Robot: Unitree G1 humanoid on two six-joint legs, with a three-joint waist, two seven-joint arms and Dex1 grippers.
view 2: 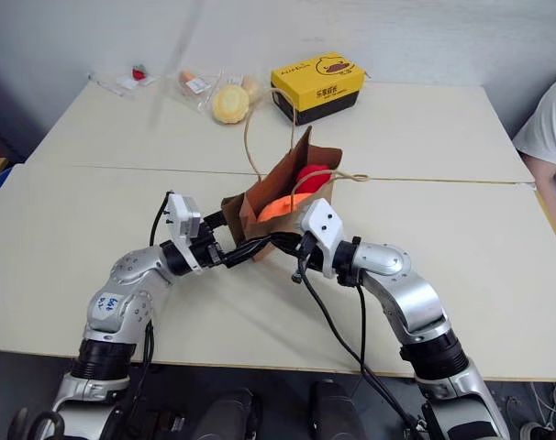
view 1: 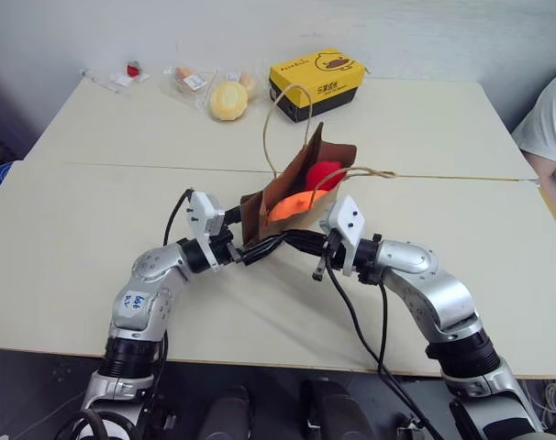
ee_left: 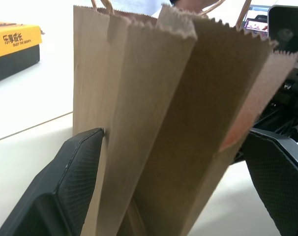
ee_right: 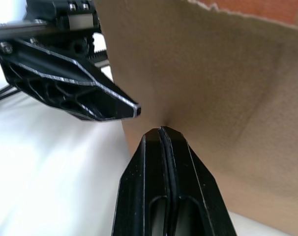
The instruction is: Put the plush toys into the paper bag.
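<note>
**Both toys in bag, grippers at its sides**

Head views: brown paper bag (view 1: 292, 197) stands tilted on the white table (view 1: 94, 229), orange toy (view 1: 292, 206) and red toy (view 1: 324, 174) inside. Left wrist view adds pleated kraft folds and a zigzag rim between the left gripper (ee_left: 173, 187) fingers, spread wide around the bag. Right wrist view: right gripper (ee_right: 161, 132) pinched closed, tips on the bag wall. Behind: yellow duck box (view 1: 316, 81), wrapped snacks (view 1: 214, 90). Person's sleeve (view 1: 551, 119) at the right edge.
</note>
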